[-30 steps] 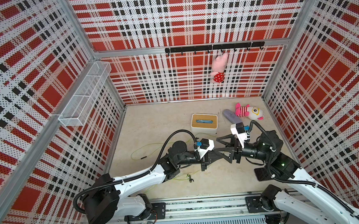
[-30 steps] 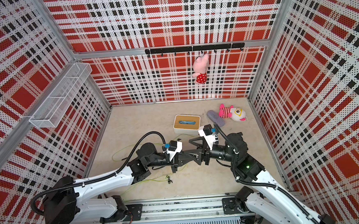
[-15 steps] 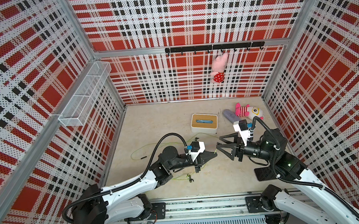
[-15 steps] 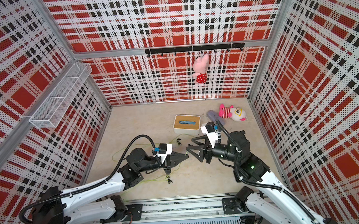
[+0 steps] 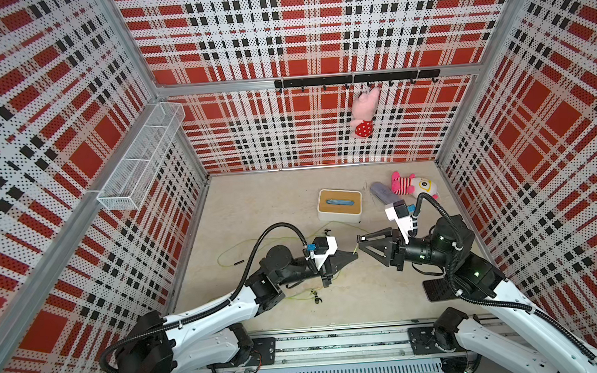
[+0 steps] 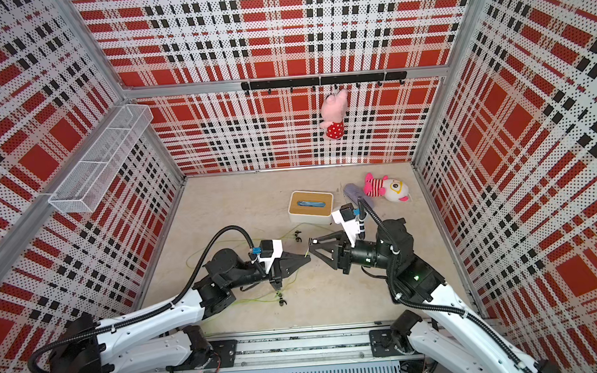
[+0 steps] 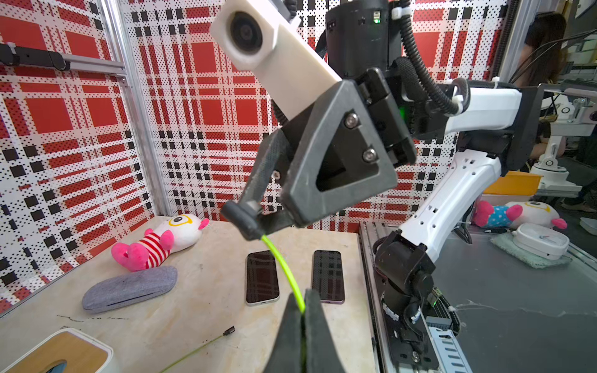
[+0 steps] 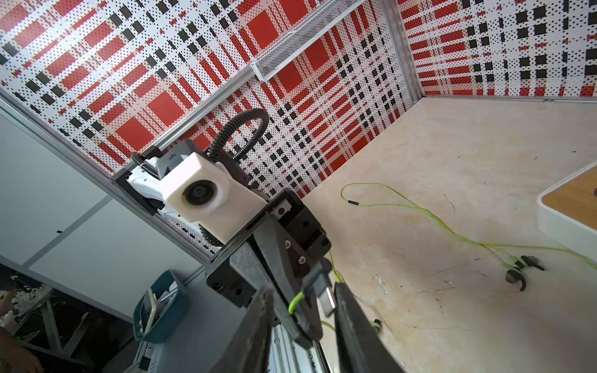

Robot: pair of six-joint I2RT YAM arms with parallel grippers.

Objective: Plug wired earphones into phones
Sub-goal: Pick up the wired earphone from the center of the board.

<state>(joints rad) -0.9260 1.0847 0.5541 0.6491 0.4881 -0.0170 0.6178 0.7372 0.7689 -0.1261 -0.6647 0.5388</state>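
Observation:
My left gripper is shut on a yellow-green cable of the wired earphones, a short way behind its dark plug. The plug stands between the parted fingers of my right gripper, against one finger with a gap to the other. In both top views the two grippers meet tip to tip above mid-table. Two phones lie flat side by side near the right arm's base. A second earphone cable with its plug and earbuds lies loose on the table.
A white box with a wooden lid, a grey fabric case and a striped plush toy lie at the back right. A pink plush hangs on the back wall. A wire basket juts from the left wall.
The grippers overlapped a second ago, drew apart, and now meet tip to tip again. The right jaws have narrowed around the plug. The left grip on the cable is unchanged.

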